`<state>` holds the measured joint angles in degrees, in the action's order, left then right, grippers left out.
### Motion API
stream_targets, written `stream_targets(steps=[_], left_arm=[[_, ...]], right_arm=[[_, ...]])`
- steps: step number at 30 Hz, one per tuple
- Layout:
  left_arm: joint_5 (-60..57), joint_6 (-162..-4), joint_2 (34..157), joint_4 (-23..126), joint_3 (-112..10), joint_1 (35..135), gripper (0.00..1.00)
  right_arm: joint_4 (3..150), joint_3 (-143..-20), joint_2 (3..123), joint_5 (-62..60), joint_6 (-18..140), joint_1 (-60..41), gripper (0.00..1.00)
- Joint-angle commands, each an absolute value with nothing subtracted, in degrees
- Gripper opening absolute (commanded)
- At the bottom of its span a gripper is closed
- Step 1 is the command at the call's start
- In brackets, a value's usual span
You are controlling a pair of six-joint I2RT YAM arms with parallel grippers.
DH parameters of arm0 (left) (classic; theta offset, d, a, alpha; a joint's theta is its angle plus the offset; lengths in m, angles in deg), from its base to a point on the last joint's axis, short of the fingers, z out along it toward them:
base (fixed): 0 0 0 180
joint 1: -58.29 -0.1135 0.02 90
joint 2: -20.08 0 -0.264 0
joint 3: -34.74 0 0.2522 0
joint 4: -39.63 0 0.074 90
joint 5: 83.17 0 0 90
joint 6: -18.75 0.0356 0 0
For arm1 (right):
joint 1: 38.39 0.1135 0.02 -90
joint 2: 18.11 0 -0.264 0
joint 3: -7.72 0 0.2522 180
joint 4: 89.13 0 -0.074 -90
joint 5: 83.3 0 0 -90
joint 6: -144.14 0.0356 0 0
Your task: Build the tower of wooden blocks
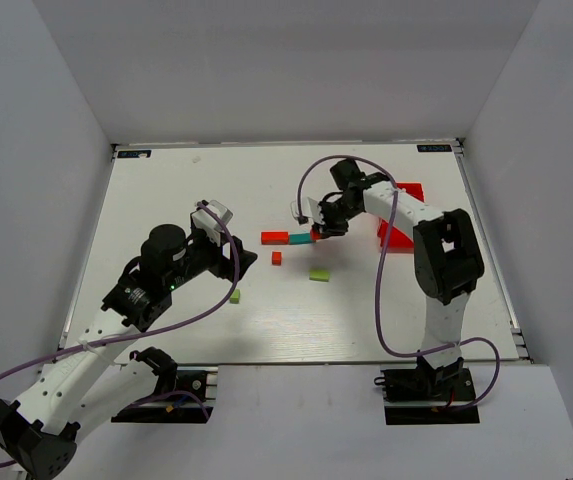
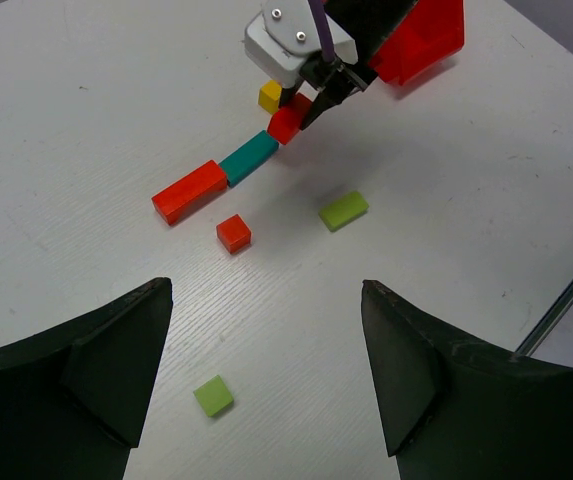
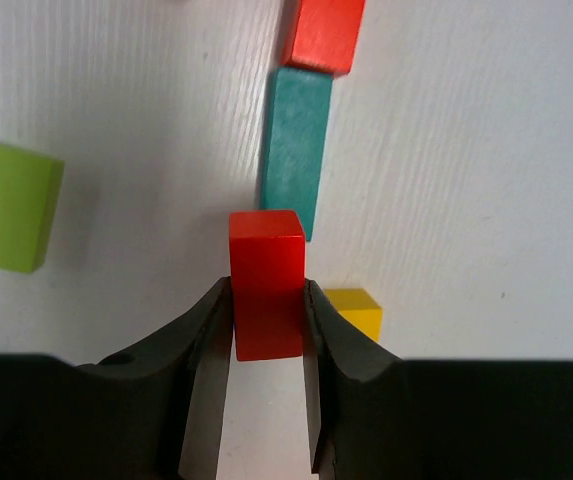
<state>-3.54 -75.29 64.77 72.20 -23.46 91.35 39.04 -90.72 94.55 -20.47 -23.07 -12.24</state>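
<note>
The right gripper [image 3: 266,300] pinches the red block [image 3: 266,250] across its flat sides (light, rigid, likely slick paint); the left gripper [image 2: 264,300] gapes empty.

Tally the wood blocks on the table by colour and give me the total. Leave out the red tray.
Red: 3 - long red bar, small red cube, red block in the right gripper
Lime green: 2 - flat green block, small green block
Teal: 1 - teal bar
Yellow: 1 - yellow cube
Total: 7
</note>
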Motion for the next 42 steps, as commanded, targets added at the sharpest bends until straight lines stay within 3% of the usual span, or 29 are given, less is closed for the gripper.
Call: stream_targets(steps=[1, 42], left_arm=[[-4.42, -75.30, 64.55, 71.41, -23.40, 90.98, 0.86], [-4.42, -75.30, 64.03, 71.41, -23.40, 90.98, 0.86]], right_arm=[[37.47, -94.89, 93.68, -22.65, -17.06, -10.10, 0.00], [45.02, -99.99, 100.98, -9.91, -0.44, -3.50, 0.02]])
